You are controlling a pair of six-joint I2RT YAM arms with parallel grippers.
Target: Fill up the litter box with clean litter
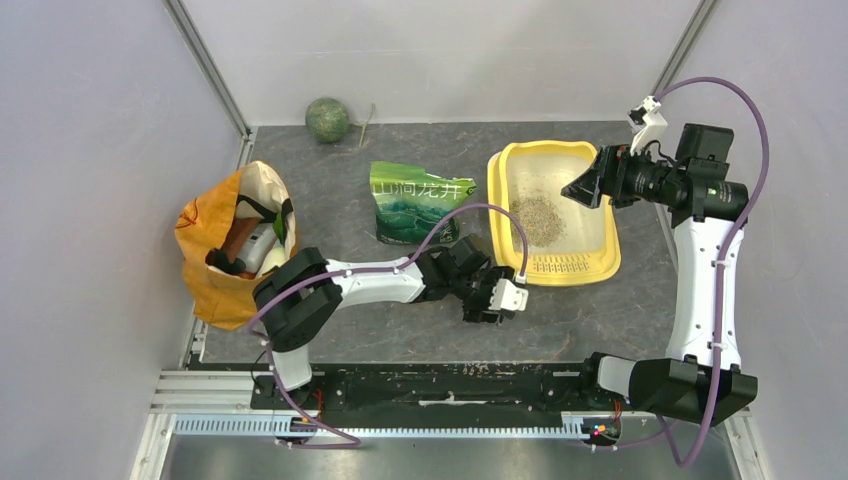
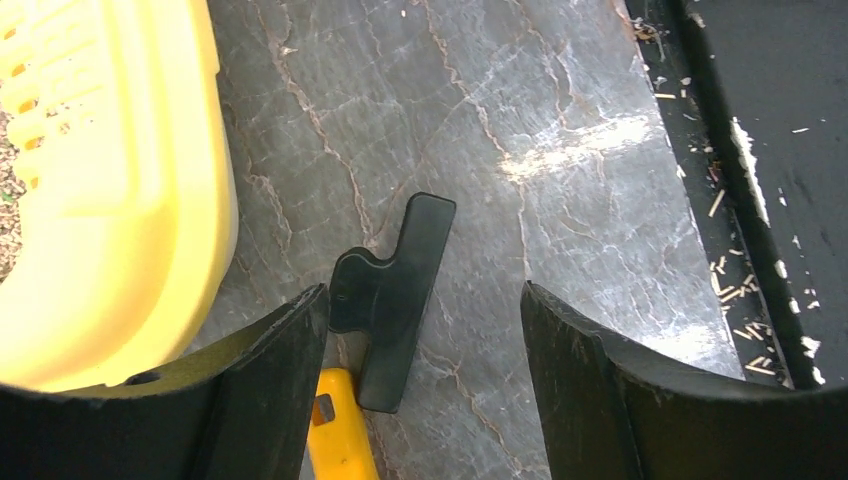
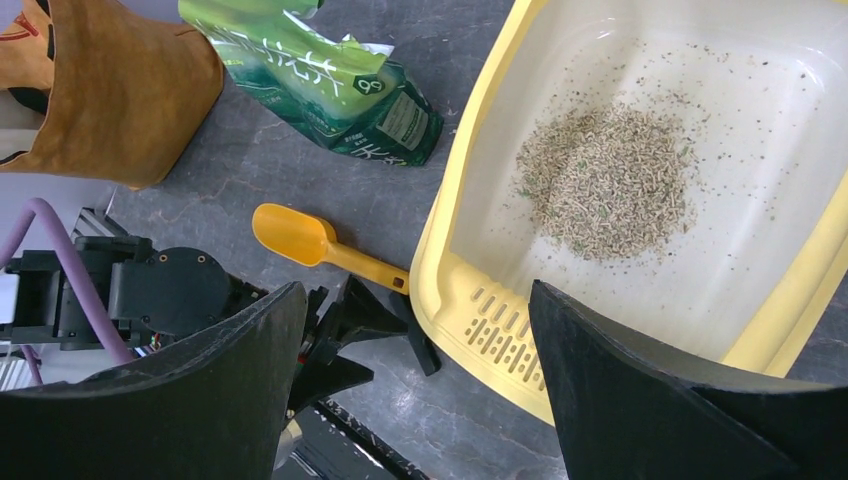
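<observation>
Evidently the filling is only partly done: a loose pile of clean litter (image 3: 605,185) is lying in the middle of the litter box (image 1: 500,200), and much of the pale basin around it is showing bare, so more litter is probably wanted.

The left gripper (image 2: 425,295) is hovering low over the table with its jaws wide apart and gripping nothing. A black clip (image 2: 390,300) is lying between its fingers, closer to the finger on the box side. The handle end of the orange scoop (image 3: 300,232) is lying beside the clip, toward the wrist. The box's corner is sitting just outside that same finger.

The right gripper (image 3: 415,290) is hanging above the box, jaws also apart and empty, with the pile ahead of its fingertips.

The next move, as I am reading it, is calling for the left gripper to draw back over the scoop handle, come down and close on it, not on the clip.

The box's long axis is running away from the left gripper, and its slotted grille (image 1: 572,264) end is pointing back toward that gripper
</observation>
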